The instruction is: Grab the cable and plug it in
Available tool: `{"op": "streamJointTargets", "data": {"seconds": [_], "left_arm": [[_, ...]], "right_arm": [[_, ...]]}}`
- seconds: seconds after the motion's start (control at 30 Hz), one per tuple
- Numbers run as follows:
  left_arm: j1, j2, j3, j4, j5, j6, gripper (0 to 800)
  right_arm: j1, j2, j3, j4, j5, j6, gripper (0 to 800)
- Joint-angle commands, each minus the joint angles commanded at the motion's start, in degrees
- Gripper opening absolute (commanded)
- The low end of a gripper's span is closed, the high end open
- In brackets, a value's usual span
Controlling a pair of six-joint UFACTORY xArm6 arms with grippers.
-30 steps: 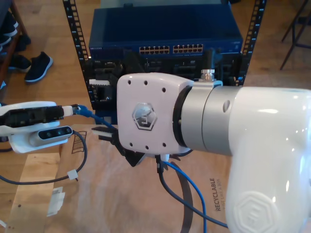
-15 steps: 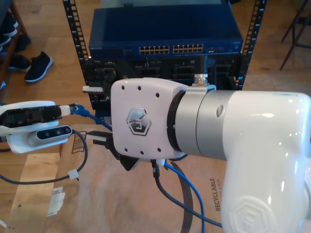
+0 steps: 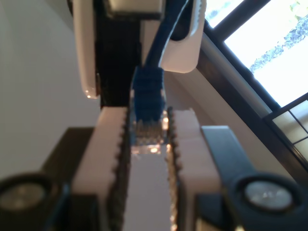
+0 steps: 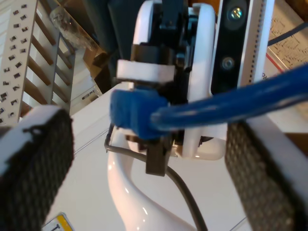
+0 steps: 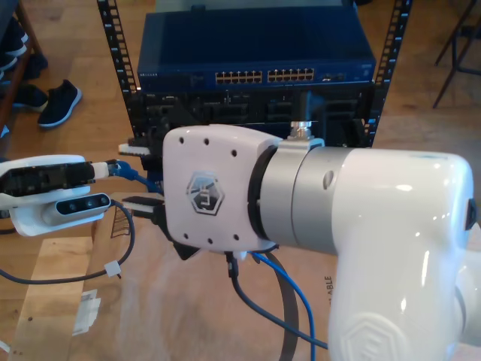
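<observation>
— First wrist view: is our first tool (image 3: pixel 148 125) gripping anything?
— Yes, its fingers are clamping the cable (image 3: pixel 148 96) by its clear plug, with the blue boot sticking out just past the tips.
— And our second tool (image 4: pixel 149 144)?
— It is about half open and closing. The cable is running between its pads (image 4: pixel 38 159), and we cannot tell whether it is touching either.

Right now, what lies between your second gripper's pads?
The blue Ethernet cable crosses the gap of my second gripper, as the second wrist view shows.
</observation>
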Motion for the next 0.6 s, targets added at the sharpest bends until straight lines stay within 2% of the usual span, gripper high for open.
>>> {"op": "streamJointTargets", "data": {"seconds": [0.13,0.6], "left_arm": [[-0.1,0.0,-0.1,0.0,0.0,0.0,29],[-0.1,0.0,-0.2,0.0,0.1,-0.2,29]], "right_arm": [[0.0,0.1,0.1,0.0,0.0,0.2,383],[0.0,0.2,0.2,-0.1,-0.9,0.2,304]]}}
